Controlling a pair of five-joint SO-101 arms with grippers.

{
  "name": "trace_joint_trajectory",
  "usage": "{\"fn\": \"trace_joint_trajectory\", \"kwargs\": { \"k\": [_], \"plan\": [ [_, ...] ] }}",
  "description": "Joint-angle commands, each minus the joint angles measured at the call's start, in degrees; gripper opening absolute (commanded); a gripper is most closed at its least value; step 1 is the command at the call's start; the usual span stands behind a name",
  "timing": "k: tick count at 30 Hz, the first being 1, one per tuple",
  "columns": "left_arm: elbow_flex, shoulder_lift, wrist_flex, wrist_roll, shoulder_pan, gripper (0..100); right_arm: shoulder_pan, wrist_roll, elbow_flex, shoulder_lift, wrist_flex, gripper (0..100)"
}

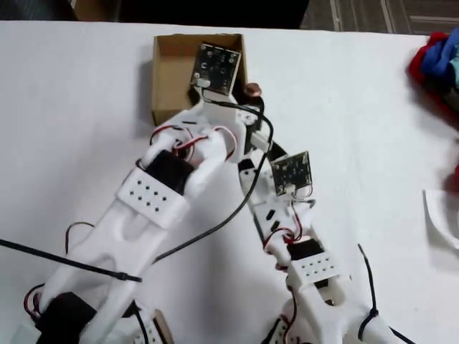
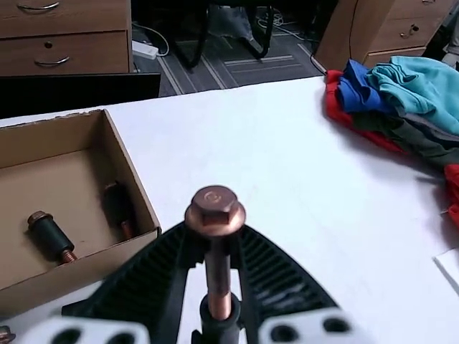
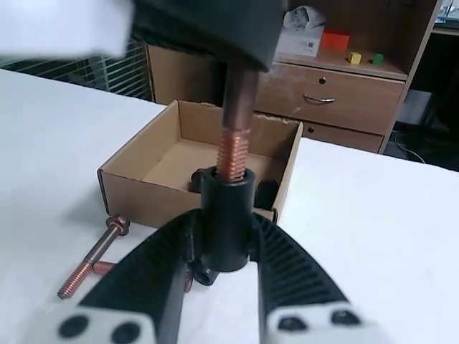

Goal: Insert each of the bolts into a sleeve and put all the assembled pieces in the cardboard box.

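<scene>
- Left claw (image 2: 215, 235): clenched on the shank of a copper bolt (image 2: 215, 208). The bolt is upright, with its hex head above the fingers.
- Right claw (image 3: 226, 236): grasping a black sleeve (image 3: 228, 208), also upright, one finger on each side.
- Engagement: the bolt's threaded end sits in the top of the sleeve. The threads above the rim are still exposed.
- Location: both parts are held over the table (image 2: 287, 179), just beside the cardboard box (image 3: 143, 197) and outside its wall.
- Box contents: two assembled pieces (image 2: 50, 233) lie on the floor of the box, one near the middle and one against the side wall.
- Loose bolt (image 3: 97, 254): lying flat on the table beside the box's outer wall, apart from both claws.
- Heap of clothes (image 2: 401, 100): at the far edge of the table, well apart from the work.
</scene>
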Motion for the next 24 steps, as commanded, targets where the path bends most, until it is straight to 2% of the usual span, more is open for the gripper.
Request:
{"fn": "trace_joint_trajectory", "kwargs": {
  "k": [1,10,14,17,21,24],
  "plan": [
    [-3.03,-0.26,0.62,-0.79,0.35,3,0.84,0.0,-3.34,-0.13,-1.19,2.0],
    [-3.03,-0.18,11.08,-1.14,0.09,3,0.92,0.18,-3.34,-0.13,-1.1,2.0],
    [-2.95,0.0,11.69,-5.89,0.44,3,0.92,0.18,-3.34,-0.13,-1.1,2.0],
    [-2.95,0.0,13.63,-6.77,0.53,3,0.92,0.18,-3.34,-0.13,-1.01,2.0],
    [-3.03,-0.18,17.23,-6.77,0.18,9,0.92,0.26,-3.34,-0.13,-1.01,2.0],
    [-3.12,-0.44,18.2,-6.86,0.18,10,0.92,0.26,-3.34,-0.13,-1.01,2.0]
  ]
}}
